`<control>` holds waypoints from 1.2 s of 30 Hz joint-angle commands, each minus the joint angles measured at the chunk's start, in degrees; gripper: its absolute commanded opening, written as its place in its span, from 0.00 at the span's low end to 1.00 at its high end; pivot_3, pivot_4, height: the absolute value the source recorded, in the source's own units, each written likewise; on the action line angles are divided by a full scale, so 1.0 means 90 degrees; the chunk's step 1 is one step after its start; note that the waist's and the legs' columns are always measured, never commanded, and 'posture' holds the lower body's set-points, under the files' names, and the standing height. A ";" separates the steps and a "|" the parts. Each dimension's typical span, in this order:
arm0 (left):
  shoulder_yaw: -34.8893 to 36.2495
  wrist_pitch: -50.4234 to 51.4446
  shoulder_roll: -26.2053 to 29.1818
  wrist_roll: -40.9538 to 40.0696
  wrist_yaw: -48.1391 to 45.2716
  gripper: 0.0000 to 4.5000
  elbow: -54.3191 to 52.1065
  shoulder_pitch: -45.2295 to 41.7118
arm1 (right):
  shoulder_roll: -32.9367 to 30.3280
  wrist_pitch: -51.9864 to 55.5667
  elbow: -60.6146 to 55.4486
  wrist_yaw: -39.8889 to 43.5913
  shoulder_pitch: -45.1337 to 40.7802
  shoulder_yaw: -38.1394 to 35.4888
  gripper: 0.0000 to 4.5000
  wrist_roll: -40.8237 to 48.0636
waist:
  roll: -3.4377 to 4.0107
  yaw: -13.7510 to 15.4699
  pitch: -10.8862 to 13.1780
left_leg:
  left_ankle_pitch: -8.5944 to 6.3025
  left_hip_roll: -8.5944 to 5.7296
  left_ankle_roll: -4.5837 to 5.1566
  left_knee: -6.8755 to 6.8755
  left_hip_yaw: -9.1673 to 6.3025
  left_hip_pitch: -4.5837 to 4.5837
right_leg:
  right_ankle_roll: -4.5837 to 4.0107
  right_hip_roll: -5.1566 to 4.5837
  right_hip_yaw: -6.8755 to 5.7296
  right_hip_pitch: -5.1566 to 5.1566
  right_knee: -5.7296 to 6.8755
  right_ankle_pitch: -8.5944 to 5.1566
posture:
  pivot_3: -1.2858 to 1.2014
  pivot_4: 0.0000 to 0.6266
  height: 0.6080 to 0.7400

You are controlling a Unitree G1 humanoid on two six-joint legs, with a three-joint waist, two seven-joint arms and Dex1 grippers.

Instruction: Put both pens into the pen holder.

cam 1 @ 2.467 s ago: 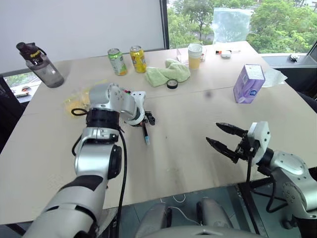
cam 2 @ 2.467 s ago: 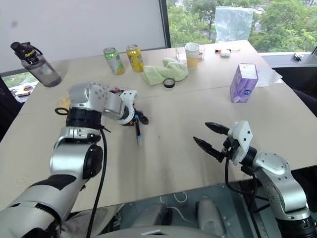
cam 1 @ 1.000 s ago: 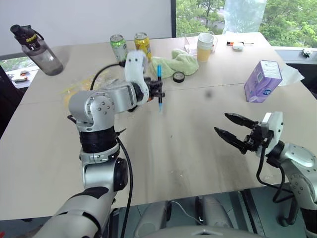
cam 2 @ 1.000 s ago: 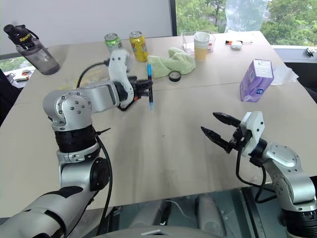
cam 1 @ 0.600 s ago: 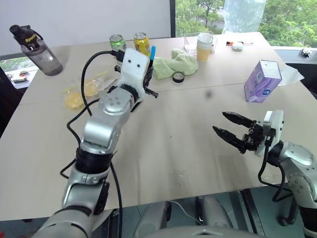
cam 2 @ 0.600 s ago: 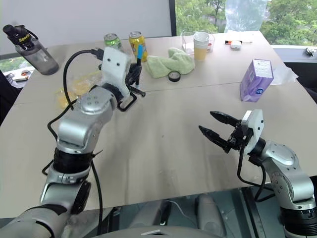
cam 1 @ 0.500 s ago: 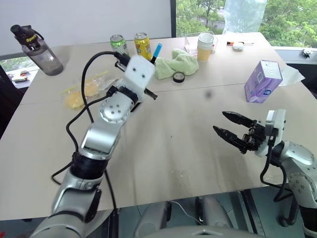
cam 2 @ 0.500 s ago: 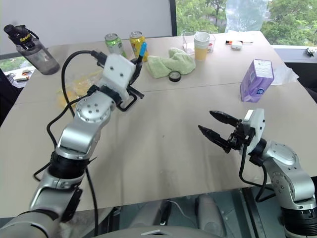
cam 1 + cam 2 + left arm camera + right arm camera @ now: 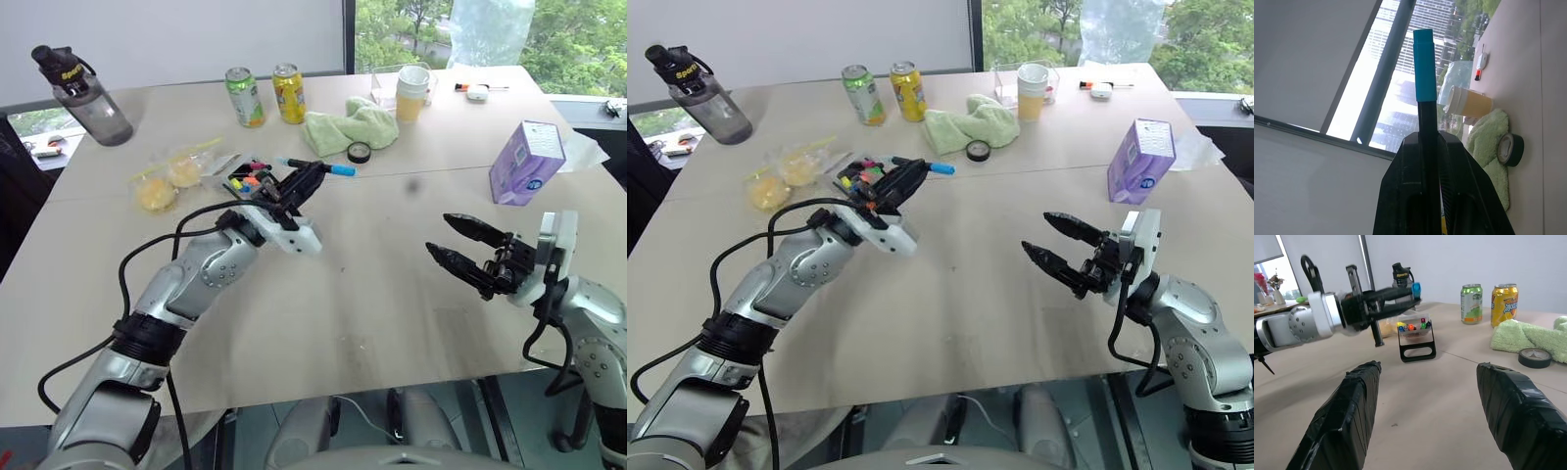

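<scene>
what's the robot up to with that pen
The left gripper is shut on a black pen with a light-blue cap, holding it roughly level above the table, beside the pen holder with its bright markers. The right gripper hangs open and empty over the near right side of the table. The pen is not yet in the holder. I cannot make out a second pen outside the holder.

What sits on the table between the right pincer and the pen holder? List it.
Nothing: in the right wrist view, bare table runs from the open right pincer to the pen holder.
</scene>
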 commanded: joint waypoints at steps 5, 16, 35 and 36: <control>0.0405 -0.0719 0.0125 0.0394 0.0677 0.03 0.0894 -0.0033 | 0.0009 -0.0104 -0.0171 0.0106 0.0112 -0.0130 0.75 0.0074 | 0.0000 -0.0016 0.0000 | 0.0000 0.0000 0.0000 0.0003 0.0005 0.0004 | 0.0000 0.0001 -0.0005 -0.0001 0.0010 0.0000 | 0.52 0.24 1.00; 0.0655 -0.1073 0.0216 0.0518 0.0993 0.03 0.1713 -0.0139 | 0.0019 -0.0171 -0.0109 0.0204 0.0146 -0.0111 0.75 0.0017 | 0.0001 -0.0011 0.0000 | -0.0003 -0.0003 0.0004 0.0051 0.0008 0.0002 | 0.0001 0.0000 -0.0018 -0.0001 0.0055 0.0000 | 0.52 0.24 1.00; 0.0561 -0.1093 -0.0043 0.0367 0.0970 0.03 0.3079 -0.0978 | 0.0047 -0.0123 -0.0186 0.0140 0.0138 -0.0091 0.75 -0.0044 | 0.0000 -0.0021 -0.0001 | -0.0008 -0.0006 0.0011 0.0086 0.0014 -0.0001 | 0.0001 0.0000 -0.0017 -0.0001 0.0083 0.0000 | 0.52 0.24 1.00; 0.0565 -0.1120 -0.0071 0.0331 0.0967 0.03 0.3174 -0.1016 | 0.0050 -0.0117 -0.0198 0.0122 0.0135 -0.0089 0.75 -0.0045 | 0.0000 -0.0021 -0.0001 | -0.0008 -0.0006 0.0011 0.0086 0.0014 0.0000 | 0.0001 0.0000 -0.0017 -0.0001 0.0084 0.0000 | 0.52 0.24 1.00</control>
